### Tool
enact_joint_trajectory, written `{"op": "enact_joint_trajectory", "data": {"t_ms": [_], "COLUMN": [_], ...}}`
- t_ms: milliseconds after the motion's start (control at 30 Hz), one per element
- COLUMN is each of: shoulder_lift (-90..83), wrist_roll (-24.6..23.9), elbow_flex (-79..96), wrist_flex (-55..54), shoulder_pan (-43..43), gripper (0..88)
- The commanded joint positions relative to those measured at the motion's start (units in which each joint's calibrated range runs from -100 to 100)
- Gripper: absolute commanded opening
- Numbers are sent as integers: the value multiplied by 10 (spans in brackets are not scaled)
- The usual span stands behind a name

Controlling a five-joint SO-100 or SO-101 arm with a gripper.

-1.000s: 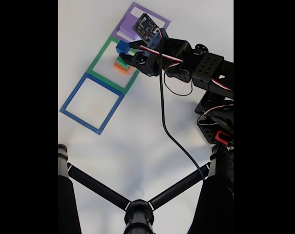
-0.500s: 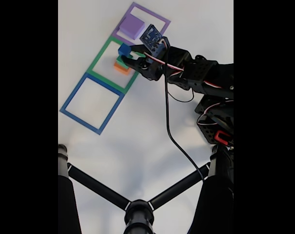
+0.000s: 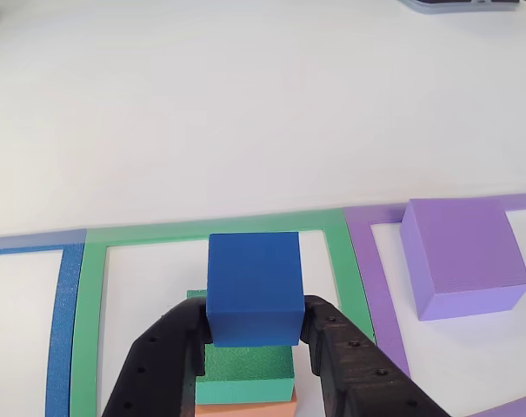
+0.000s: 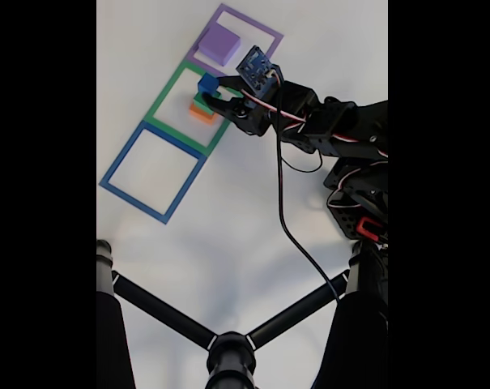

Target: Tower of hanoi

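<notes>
**white tabletop, blue cube clamped above the stack in the green frame**

surface: plain white table (image 4: pixel 228 219) in both views. 3 flat square frames lie on it in a row, edges touching; the green frame (image 3: pixel 89 295) is the middle one and serves as the landmark here.

- blue frame (image 4: pixel 151 172) touches 1 side of the green frame; purple frame (image 4: pixel 265 32) touches the opposite side.
- inside the green frame: orange block (image 3: pixel 245 407) at the bottom, green block (image 3: pixel 243 372) directly on it, both flat and roughly aligned.
- blue cube (image 3: pixel 253 287) sits directly above the green block. cannot tell whether its underside touches the green block or is just clear of it.
- gripper (image 3: pixel 253 334): the 2 black fingers (image 3: pixel 171 347) are closed partway, 1 against each side of the blue cube, pinching it at its lower half.
- purple block (image 3: pixel 462 256) rests flat inside the purple frame, just beyond the green frame's edge, well apart from the stack.
- in the fixed view the arm reaches to the green frame from the right, a black cable (image 4: pixel 281 203) hanging off it; black tripod legs (image 4: pixel 159 312) cross the lower part.
</notes>
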Motion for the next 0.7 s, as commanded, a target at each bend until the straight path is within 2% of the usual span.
{"op": "enact_joint_trajectory", "data": {"t_ms": [0,667], "shoulder_lift": [14,30], "wrist_roll": [6,6], "elbow_flex": [-11,0], "wrist_flex": [-32,-50], "shoulder_pan": [-4,-10], "gripper": [37,49]}}
